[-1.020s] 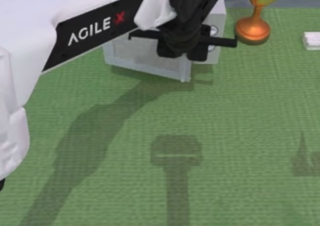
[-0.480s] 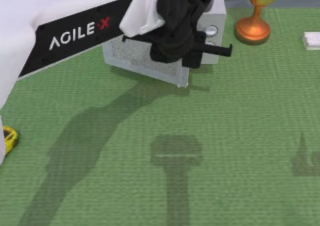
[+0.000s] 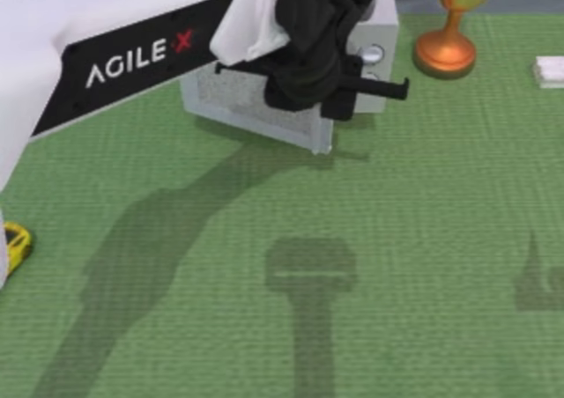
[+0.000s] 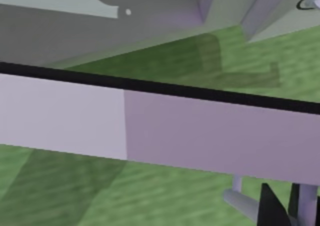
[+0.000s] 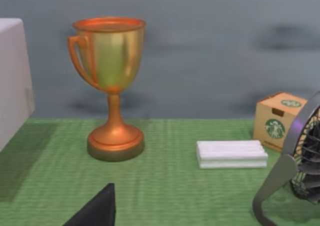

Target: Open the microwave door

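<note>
Our left arm (image 3: 132,55) is covering most of the microwave (image 3: 374,28) top and much of the microwave door (image 3: 256,103) from above. The top edge is cropping the trophy (image 3: 449,28). At the right of the right wrist view, a fan (image 5: 300,171) is running off the frame.

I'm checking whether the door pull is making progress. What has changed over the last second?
The left arm swung toward the table's left, and its gripper drew the microwave door's free edge outward, so it now stands more ajar. Nearly all of this came early; the last half-second shows almost nothing. The microwave, trophy and white block stayed put.
</note>
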Controlling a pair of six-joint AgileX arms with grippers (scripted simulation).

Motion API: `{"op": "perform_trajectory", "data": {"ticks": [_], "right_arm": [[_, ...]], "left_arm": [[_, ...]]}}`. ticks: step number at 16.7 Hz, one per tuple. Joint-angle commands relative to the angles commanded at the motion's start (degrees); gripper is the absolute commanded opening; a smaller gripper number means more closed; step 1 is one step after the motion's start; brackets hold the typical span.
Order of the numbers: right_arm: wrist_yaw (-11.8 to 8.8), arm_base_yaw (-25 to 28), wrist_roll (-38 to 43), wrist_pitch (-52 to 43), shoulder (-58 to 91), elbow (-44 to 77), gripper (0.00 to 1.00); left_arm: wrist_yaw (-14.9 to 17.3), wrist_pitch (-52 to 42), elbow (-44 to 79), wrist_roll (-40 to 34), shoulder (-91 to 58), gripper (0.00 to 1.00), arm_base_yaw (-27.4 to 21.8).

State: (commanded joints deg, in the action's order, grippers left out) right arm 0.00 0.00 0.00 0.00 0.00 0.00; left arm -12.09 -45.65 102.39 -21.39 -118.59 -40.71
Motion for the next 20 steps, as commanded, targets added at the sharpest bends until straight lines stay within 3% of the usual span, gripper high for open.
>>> {"op": "perform_trajectory", "data": {"ticks": [20], "right_arm": [[0.0,0.0,0.0,0.0,0.0,0.0,1.0]], "left_arm": [[1.2,1.7,-2.7,2.1,2.3,0.0,0.3]]}}
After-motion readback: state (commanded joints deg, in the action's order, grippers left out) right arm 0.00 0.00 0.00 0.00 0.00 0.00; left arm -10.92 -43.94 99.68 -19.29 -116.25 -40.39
